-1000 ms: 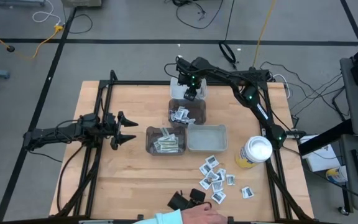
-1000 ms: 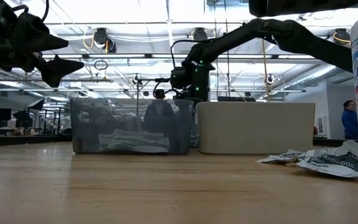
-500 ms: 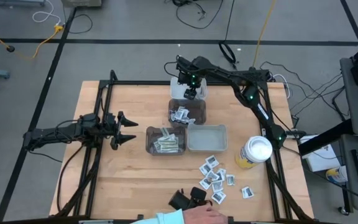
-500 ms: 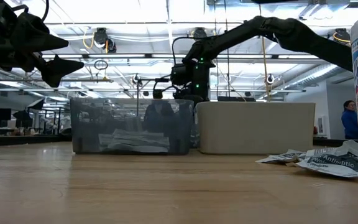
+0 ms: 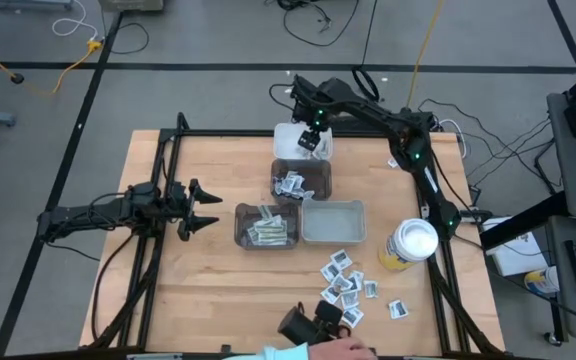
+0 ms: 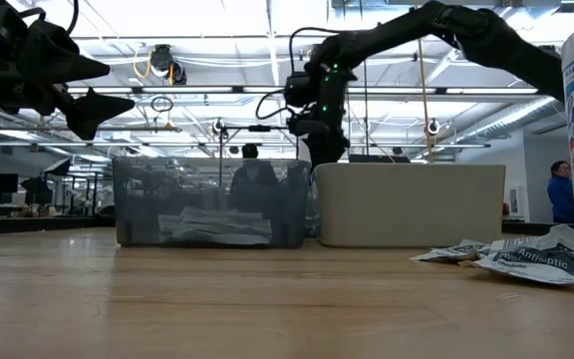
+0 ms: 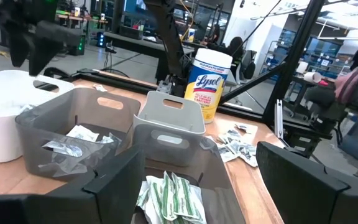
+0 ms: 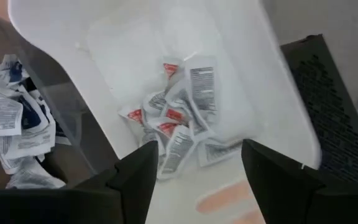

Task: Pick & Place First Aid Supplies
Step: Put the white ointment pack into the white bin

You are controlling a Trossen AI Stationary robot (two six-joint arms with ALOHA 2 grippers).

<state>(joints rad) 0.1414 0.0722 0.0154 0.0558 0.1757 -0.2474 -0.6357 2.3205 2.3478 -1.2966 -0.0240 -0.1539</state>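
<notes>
My right gripper [image 5: 311, 133] hangs open, pointing down, above the white bin [image 5: 290, 133] at the table's far side; nothing is between its fingers [image 8: 197, 180]. Small red-marked packets [image 8: 178, 129] lie on that bin's floor. White sachets [image 5: 290, 184] fill the dark bin beside it, and green-striped strip wrappers [image 5: 267, 231] lie in another grey bin. Loose square sachets [image 5: 346, 283] lie flat on the wood near the front right. My left gripper [image 5: 206, 208] waits open and level at the table's left, clear of everything.
A pale grey bin [image 5: 333, 222] stands right of the strip-wrapper bin. A yellow canister with a white lid [image 5: 411, 245] stands at the right edge. A person's hand with a black object [image 5: 316, 322] is at the near edge. Bare wood lies at the left and front left.
My right gripper has risen almost straight up out of the white bin. At the near edge the person's hand with its black object has shifted slightly to the right.
</notes>
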